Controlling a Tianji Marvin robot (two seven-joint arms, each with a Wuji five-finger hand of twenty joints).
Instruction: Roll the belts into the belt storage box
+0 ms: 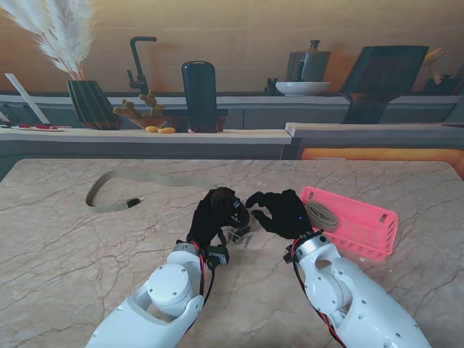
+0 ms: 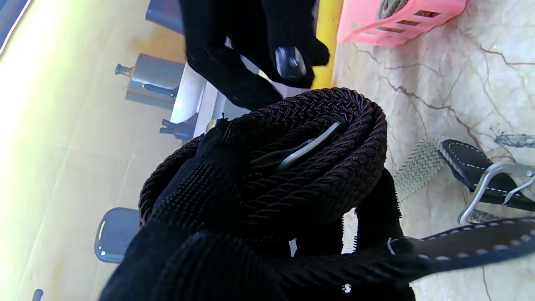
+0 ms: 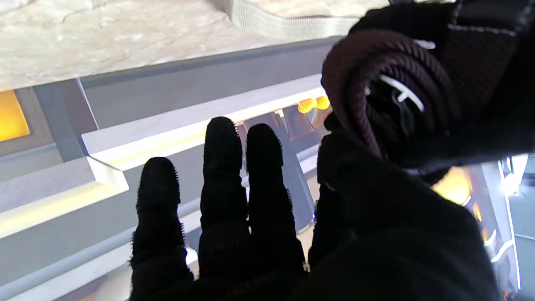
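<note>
The left hand point(image 1: 215, 212) grips a rolled dark belt point(image 2: 317, 167) just left of the pink box point(image 1: 362, 225); the right hand point(image 1: 284, 214), fingers spread and empty, sits beside the roll; a tan belt point(image 1: 116, 190) lies far left of the box.

Storage box point(image 1: 362, 225) right of both hands, flat belt point(image 1: 109, 190) far left

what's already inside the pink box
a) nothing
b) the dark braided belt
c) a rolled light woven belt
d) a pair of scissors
c: a coiled light belt lies in the pink box, while the dark braided belt is rolled in the left hand.
</note>
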